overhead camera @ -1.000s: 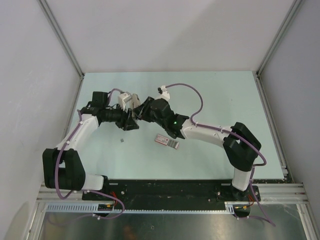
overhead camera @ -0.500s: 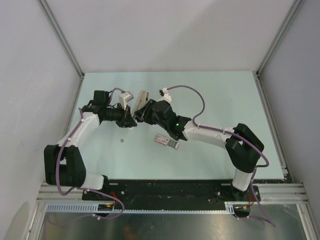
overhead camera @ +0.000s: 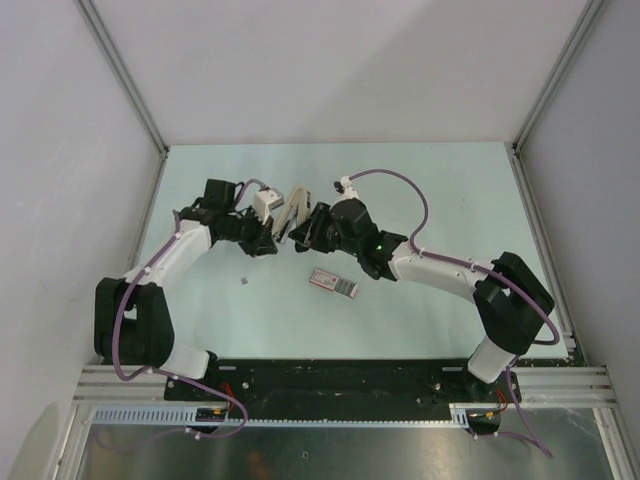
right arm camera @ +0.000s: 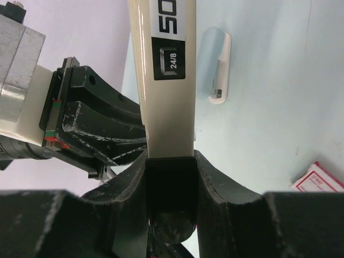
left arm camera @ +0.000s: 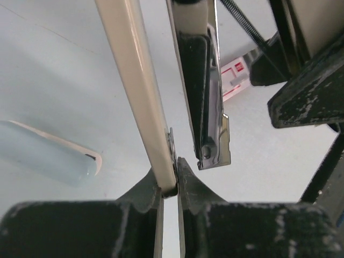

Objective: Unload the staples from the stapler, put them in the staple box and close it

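Stapler (overhead camera: pixel 291 210) is held up off the table (overhead camera: pixel 450 200) between the two arms, over the far half and a little left of the middle. It is swung open into two long parts that spread apart. One is a slim beige arm. The other is a black and bare-metal channel, and a thin coiled spring runs beside it.

The left tool (left arm camera: pixel 169 185) is clenched on the very end of the thin beige arm, its two black fingers nearly meeting around the edge. The right tool (right arm camera: pixel 169 177) grasps the stapler's wider beige body across its width, with a black part of the stapler sitting between its fingers. A black label on that body reads 24/8. The two tools sit close together, the left one just beside the right one's grip.

No staples can be made out in the metal channel from these views.

On the table below, a flat pink-and-white box (overhead camera: pixel 332 283) lies near the middle, closer to the near edge than the stapler is. A tiny grey piece (overhead camera: pixel 247 282) lies to its left, well apart from it and too small to identify. A pale blue-and-white oblong object (right arm camera: pixel 215 67) also lies flat on the table under the arms.
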You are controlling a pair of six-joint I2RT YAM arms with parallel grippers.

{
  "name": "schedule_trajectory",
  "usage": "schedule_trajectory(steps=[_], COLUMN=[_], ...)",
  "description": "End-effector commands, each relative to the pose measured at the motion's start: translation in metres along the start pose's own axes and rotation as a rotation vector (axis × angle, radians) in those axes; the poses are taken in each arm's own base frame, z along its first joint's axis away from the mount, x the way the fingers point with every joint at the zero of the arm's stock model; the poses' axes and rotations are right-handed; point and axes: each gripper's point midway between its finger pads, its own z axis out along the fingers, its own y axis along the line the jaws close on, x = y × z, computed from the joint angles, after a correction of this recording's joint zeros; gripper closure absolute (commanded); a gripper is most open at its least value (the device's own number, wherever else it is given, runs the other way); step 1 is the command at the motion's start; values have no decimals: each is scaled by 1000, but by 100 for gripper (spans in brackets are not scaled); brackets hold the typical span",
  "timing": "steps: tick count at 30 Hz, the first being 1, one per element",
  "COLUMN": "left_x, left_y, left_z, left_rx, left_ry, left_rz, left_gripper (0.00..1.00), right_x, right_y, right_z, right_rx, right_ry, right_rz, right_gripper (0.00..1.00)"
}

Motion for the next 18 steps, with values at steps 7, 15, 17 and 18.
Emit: schedule_trajectory(steps=[7,15,17,18], left_x=[-36,-52,-51,-50], left_y=[44,78,84,86], left_z=[19,15,14,14], left_rx=[-272,-464,-509,-528], left_ry=[104,131,149,160], left_rz=[352,476,518,539], left_gripper=[100,100,100,100], right_x=[-18,-23,-24,-25], right_y=[-29,-62,-70,-74], right_z=[-12,-15,-15,-14], right_rx=[-95,-81,-58,-49], right_ry=[135,208,209,209], right_rz=[-251,-363,-380,-384], right_gripper=[100,100,100,100])
